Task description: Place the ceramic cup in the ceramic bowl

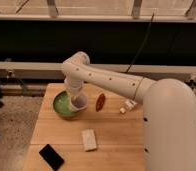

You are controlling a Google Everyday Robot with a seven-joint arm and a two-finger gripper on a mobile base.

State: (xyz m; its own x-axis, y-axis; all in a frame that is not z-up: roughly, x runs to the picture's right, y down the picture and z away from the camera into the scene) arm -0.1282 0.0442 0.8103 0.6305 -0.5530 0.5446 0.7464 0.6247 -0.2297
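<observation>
While the hand grips the ceramic cup, axis tilted, mouth toward camera, over ceramic bowl

White arm reaching up and left from the bulky rounded base, elbow bent sharply, wrist pointing straight down, gripper at its lower end — low, well left of the base — largely hidden.
</observation>
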